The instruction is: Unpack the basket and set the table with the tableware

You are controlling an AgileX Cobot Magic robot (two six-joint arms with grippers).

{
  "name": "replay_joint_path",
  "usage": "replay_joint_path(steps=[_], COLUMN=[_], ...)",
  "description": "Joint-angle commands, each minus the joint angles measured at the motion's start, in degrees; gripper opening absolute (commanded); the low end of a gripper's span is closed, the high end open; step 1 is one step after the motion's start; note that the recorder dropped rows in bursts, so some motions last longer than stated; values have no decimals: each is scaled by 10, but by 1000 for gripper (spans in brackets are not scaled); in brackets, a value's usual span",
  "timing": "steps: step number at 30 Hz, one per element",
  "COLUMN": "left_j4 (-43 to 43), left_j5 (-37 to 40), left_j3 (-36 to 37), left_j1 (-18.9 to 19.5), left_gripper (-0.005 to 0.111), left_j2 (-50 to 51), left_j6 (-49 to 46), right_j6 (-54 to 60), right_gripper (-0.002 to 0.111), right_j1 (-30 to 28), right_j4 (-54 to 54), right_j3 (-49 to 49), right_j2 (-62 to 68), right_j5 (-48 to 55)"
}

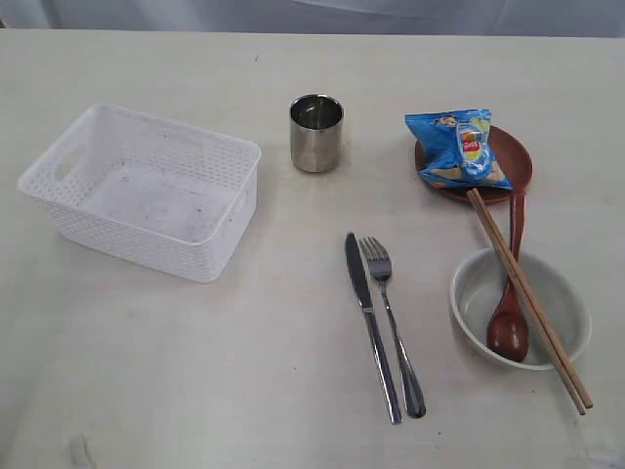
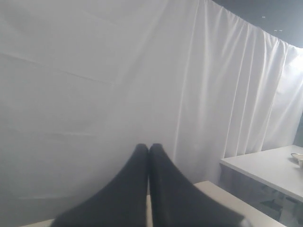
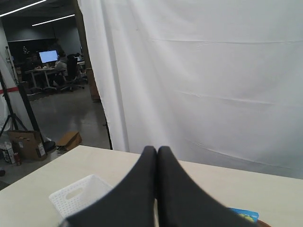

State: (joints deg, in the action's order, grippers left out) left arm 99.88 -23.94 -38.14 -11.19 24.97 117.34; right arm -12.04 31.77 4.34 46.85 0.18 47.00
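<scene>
Left fingers [image 2: 130, 191] pressed together, pointing level; right fingers [image 3: 141, 191] the same.

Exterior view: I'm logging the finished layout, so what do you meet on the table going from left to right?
basket → steel cup → knife → fork → bowl

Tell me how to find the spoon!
From the white basket, look right, past the knife and fork, to the pale bowl. The spoon rests in it. Unlike the thin chopsticks crossing it, it is reddish-brown with a round head.
</scene>
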Motion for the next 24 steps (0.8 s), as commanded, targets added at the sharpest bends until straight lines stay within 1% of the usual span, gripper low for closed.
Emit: replay_joint_path(steps=[1,10,14,19,22,24], left_j4=[1,1,1,1,1,-76], left_j5=[1,4,64,89,107,128], left_j3=[-3,-3,5,5,5,5], left_j1=[2,2,2,2,2,2], left_gripper=[0,0,0,0,0,0], left_j2=[-3,-3,-3,-14,-26,-33], left_j6=[3,-5,-5,-1,49,49], right_j6=[-1,-1,-1,-1,-1,-1], right_gripper=[0,0,0,0,0,0], right_j1=[-3,-3,-3,-3,-3,-3], right_j4=[3,3,3,3,3,3], right_j3=[3,3,3,3,3,3], right_j2=[-2,-2,-2,-2,-2,-2], right_j5=[0,0,0,0,0,0])
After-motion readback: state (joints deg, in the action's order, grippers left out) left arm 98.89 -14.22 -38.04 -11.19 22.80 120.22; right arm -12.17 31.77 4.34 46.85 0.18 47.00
